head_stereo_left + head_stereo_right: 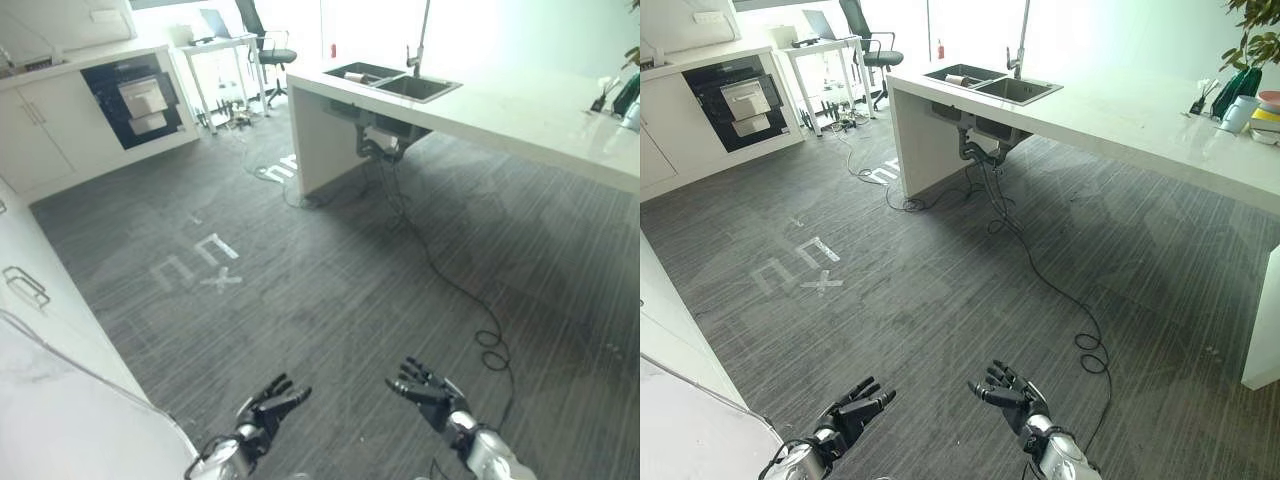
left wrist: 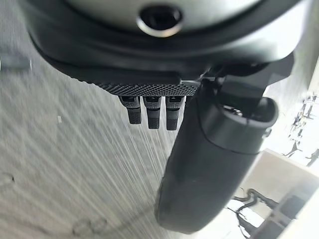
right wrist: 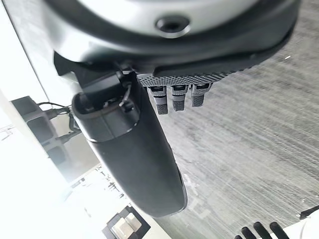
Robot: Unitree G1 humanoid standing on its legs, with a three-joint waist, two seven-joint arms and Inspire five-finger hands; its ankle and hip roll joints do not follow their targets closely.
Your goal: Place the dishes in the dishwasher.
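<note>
Both hands hang low over the grey floor, palms facing each other and holding nothing. My left hand has its fingers straight, and my right hand spreads its fingers loosely. Stacked bowls and a white cup stand at the far right end of the white island counter, well away from both hands. A sink is set into the counter's far end, with a small item lying in its basin. A dark built-in appliance sits in the far-left cabinets.
White cabinets run along my left side. A desk and an office chair stand at the back. White tape marks lie on the floor, with wide floor between me and the island. A plant stands by the bowls.
</note>
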